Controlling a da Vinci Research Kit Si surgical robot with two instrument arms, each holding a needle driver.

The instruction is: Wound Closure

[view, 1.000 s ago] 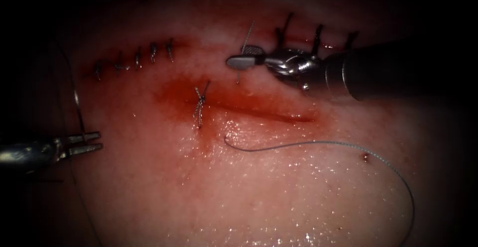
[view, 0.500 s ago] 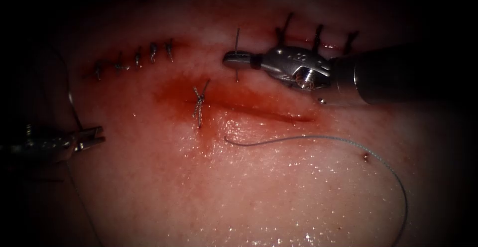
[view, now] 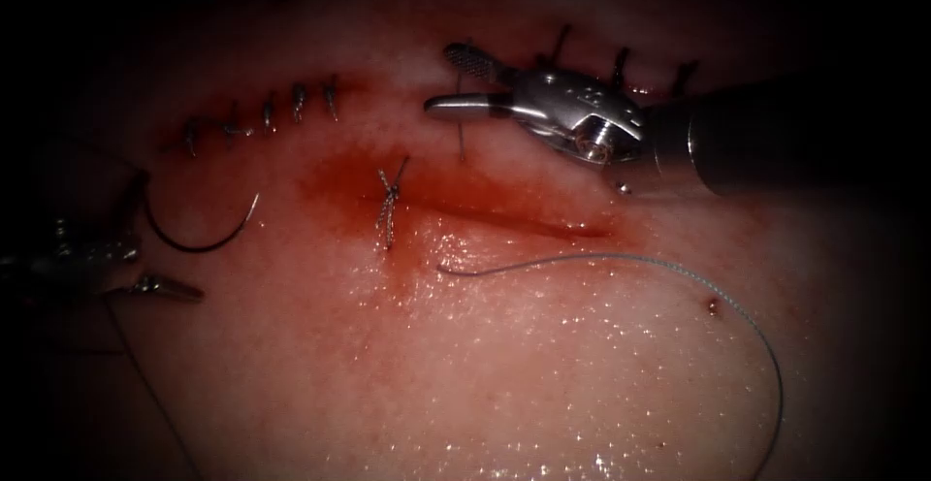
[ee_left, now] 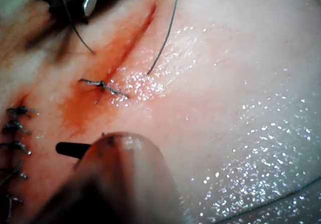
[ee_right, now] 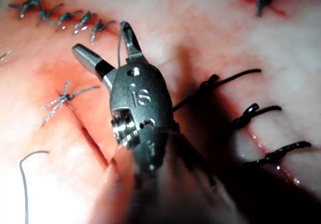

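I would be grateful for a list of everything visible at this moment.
tissue: one, pink, wet, under everything
cut: one, red, centre
red fluid: one patch, around the cut's left end
knotted stitch: one, grey, across the cut
grey stitches: five, upper left
dark stitches: three, upper right
loose thread: one, grey, below the cut, curving right
short thread: one, grey, at the right tool
needle: one, dark, curved, left of the cut, by the left tool; grasp unclear
left tool: far left
right tool: jaws open, holding nothing
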